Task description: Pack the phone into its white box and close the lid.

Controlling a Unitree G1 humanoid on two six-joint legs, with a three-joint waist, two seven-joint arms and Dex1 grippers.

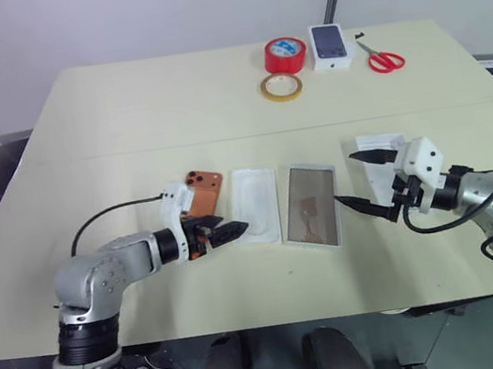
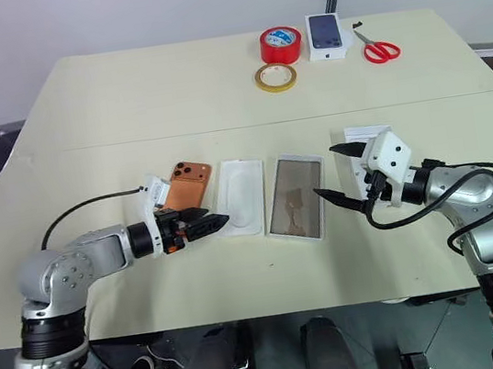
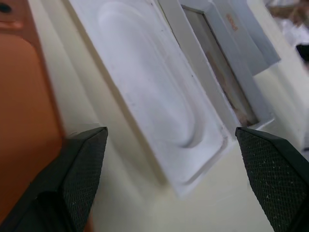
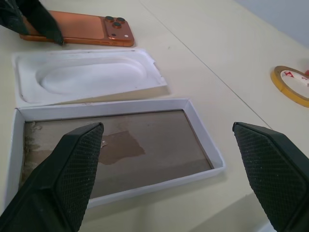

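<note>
The orange phone (image 1: 202,187) lies back up on the table, left of centre, its camera bump at the far end. My left gripper (image 1: 231,230) hovers open over the phone's near end, pointing right toward the flat white insert (image 1: 256,203). The white box (image 1: 331,192), with a glossy brownish floor, lies just right of the insert and holds nothing. My right gripper (image 1: 364,182) stands open beside the box's right edge, pointing left at it. The lid (image 1: 378,142) lies behind that gripper, partly hidden. The right wrist view has the box (image 4: 203,130), insert (image 4: 82,77) and phone (image 4: 82,31) in a row.
At the table's far side are a red tape roll (image 1: 286,54), a yellow tape ring (image 1: 281,86), a small white box with a phone picture (image 1: 331,45) and red-handled scissors (image 1: 384,59). The table's front edge runs just below both arms.
</note>
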